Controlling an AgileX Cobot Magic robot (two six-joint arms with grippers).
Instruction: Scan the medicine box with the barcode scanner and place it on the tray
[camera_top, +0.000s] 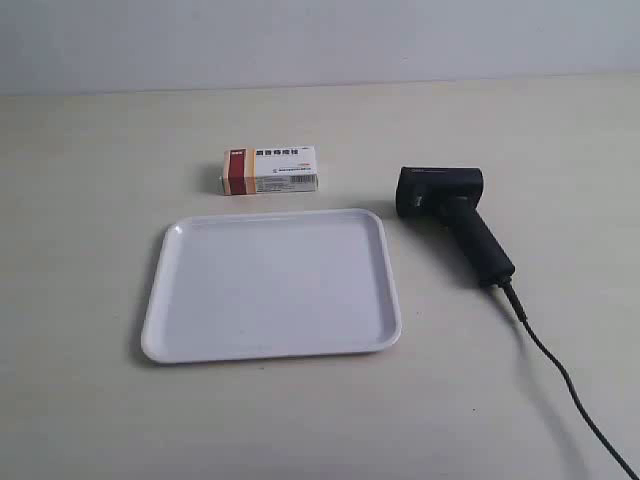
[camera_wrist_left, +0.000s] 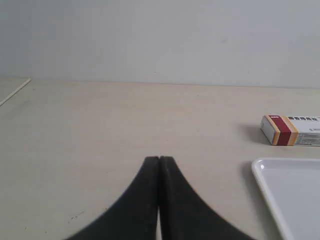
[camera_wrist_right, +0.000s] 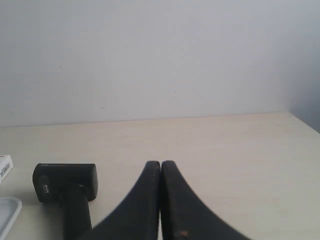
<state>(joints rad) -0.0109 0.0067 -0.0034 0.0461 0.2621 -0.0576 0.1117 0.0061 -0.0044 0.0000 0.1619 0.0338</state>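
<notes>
Table (camera_top: 90, 400) bare and pale, carrying all three items. Tray (camera_top: 272, 283) largest, white, nothing on it. Scanner (camera_top: 455, 220) lies flat just beside the tray's far corner, head toward the wall, cable (camera_top: 560, 370) trailing off the near edge of the exterior view. Box (camera_top: 270, 170) lies flat just beyond the tray's far rim, red band on the side away from the scanner. Left gripper (camera_wrist_left: 159, 165) has its fingers pressed together, holding nothing; right gripper (camera_wrist_right: 160, 167) likewise, pressed together and holding nothing. Task not yet begun. Risks, as judged: the scanner's slim handle lies flush on the table, so a shallow grasp could slip or roll it; the cable could drag across the tray or snag on lifting; the light box could skid if nudged before the fingers part around it. Only the exterior view shows no arms and the whole layout; left wrist view shows box and tray corner but no scanner; right wrist view shows the scanner head close, plus slivers of box and tray.
</notes>
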